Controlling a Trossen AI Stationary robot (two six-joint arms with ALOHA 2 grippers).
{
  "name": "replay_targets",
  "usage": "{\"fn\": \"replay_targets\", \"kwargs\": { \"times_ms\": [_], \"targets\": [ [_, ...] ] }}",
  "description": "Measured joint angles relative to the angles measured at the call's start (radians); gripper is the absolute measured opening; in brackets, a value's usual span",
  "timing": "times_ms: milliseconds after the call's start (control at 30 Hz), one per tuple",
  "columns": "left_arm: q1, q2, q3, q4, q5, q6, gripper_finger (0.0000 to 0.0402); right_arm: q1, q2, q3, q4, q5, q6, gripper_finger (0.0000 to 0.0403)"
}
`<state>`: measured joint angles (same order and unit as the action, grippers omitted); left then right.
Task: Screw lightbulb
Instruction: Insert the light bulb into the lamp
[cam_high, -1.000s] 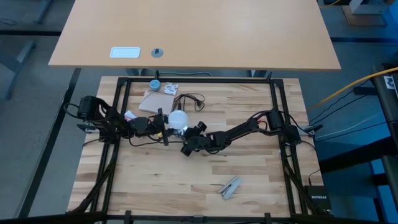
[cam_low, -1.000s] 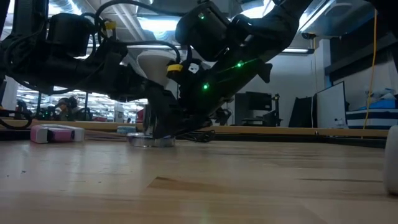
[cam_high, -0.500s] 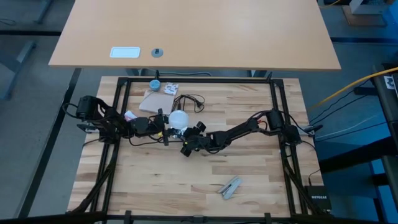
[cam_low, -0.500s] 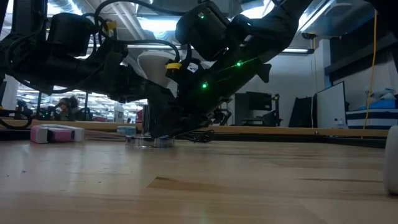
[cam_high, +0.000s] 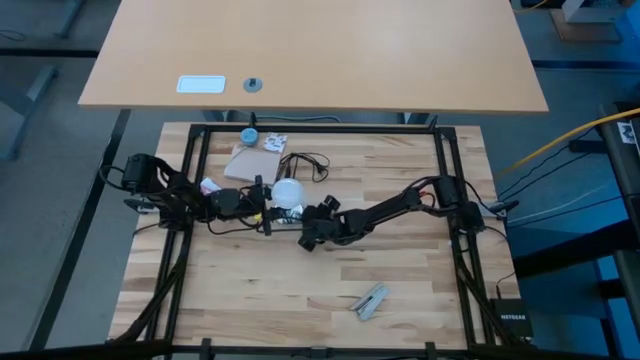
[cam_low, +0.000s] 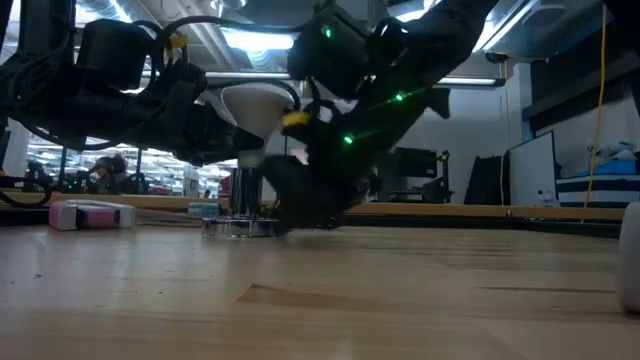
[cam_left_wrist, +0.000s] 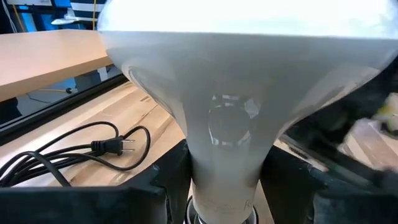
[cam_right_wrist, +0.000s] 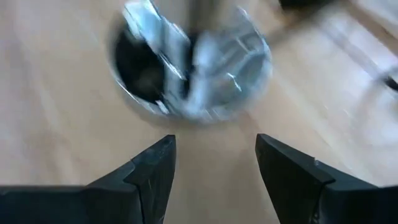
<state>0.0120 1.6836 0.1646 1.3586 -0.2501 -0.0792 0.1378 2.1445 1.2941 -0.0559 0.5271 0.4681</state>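
The frosted-white lightbulb (cam_high: 288, 192) stands upright, globe up (cam_low: 255, 105), with its narrow neck (cam_left_wrist: 224, 168) pointing down into a shiny silver disc (cam_low: 240, 227) on the wooden table. My left gripper (cam_high: 268, 205) reaches in from the table's left and is shut on the bulb. My right gripper (cam_high: 310, 232) comes from the right and slants down. It is open (cam_right_wrist: 214, 158) a little short of the disc (cam_right_wrist: 193, 68), with only bare wood between its fingers. My left gripper pinches the bulb's tapering neck (cam_left_wrist: 214, 177) between its two fingers (cam_left_wrist: 168, 180), below the globe. The fingers come in almost level from the table's left side and lie across the neck. The bulb stays upright, its lower end (cam_low: 245, 195) down at the silver disc.
A black cord with a plug (cam_left_wrist: 93, 149) lies behind the bulb, beside a brown card (cam_high: 255, 160) and a small blue cap (cam_high: 248, 136). A pink-and-white thing (cam_low: 90, 213) lies at the left and a silver clip (cam_high: 370, 300) near the front. A black frame (cam_high: 440, 140) rings the table.
My right gripper has drawn back a little from the silver disc toward the table's right edge and tipped up slightly, still open. The bulb and my left gripper have come down a little.
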Motion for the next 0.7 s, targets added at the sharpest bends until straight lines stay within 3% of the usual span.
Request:
{"fn": "replay_targets", "kwargs": {
  "times_ms": [233, 467, 700],
  "targets": [
    [0.0, 0.001, 0.0, 0.002, 0.007, -0.029, 0.0157, -0.001, -0.053, 0.002, -0.102, 0.1, -0.002, 0.0225],
    [0.0, 0.002, 0.0, 0.004, 0.007, -0.047, 0.0157, 0.018, -0.053, 0.002, -0.008, -0.026, -0.061, 0.0225],
    [-0.005, 0.002, 0.0, 0.003, 0.006, -0.076, 0.0157, 0.048, -0.053, 0.002, 0.001, -0.023, -0.065, 0.0225]
  ]
}}
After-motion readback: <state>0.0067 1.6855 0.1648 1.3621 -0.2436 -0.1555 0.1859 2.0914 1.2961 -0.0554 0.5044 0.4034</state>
